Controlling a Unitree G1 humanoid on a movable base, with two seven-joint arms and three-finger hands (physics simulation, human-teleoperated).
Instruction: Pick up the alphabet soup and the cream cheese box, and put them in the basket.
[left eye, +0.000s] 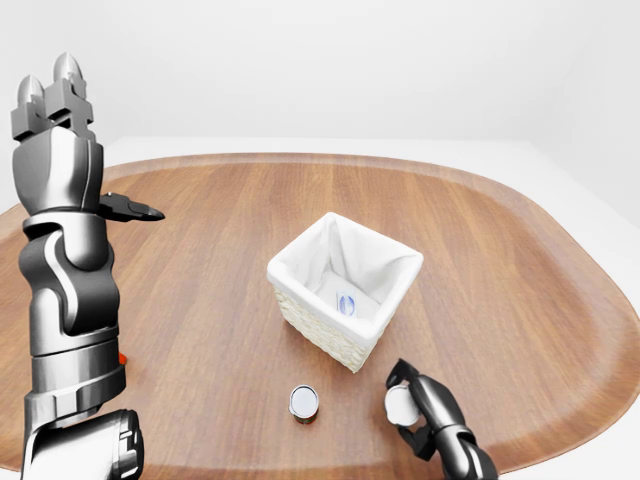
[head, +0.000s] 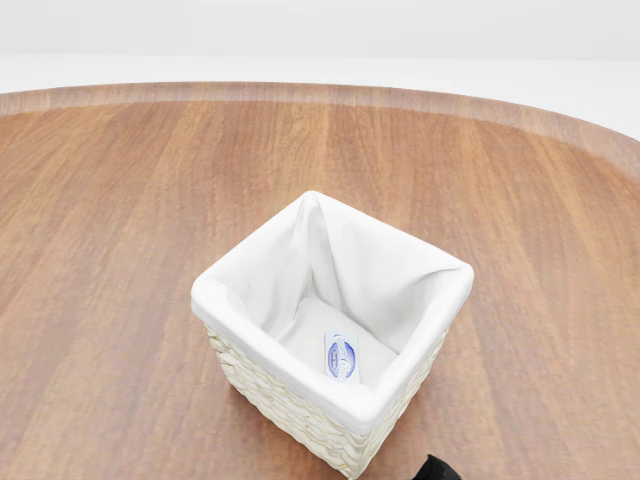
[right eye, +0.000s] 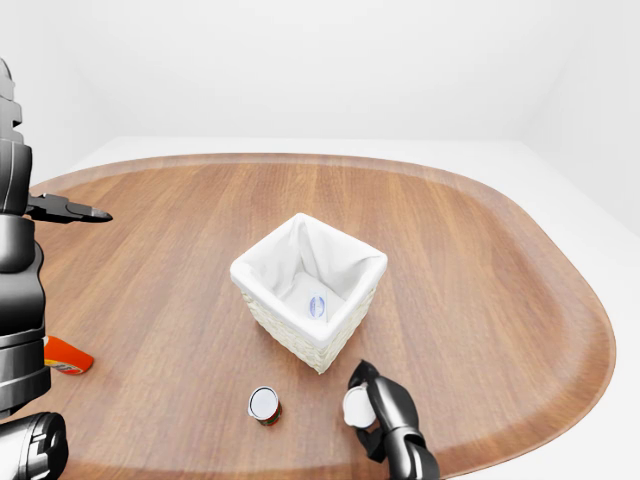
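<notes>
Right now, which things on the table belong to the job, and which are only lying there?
Job:
- basket
- small box inside it, probably the cream cheese
- held can in the right hand, probably the soup

Lying about:
- loose can
- orange-red thing, partly hidden

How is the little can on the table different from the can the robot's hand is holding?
The loose can stands alone on the table, touched by nothing; the held can sits between the right hand's fingers. In the right-eye view the loose can lies further left of the basket corner, and the held can just below it. Both show a round pale top and look alike in size.
</notes>
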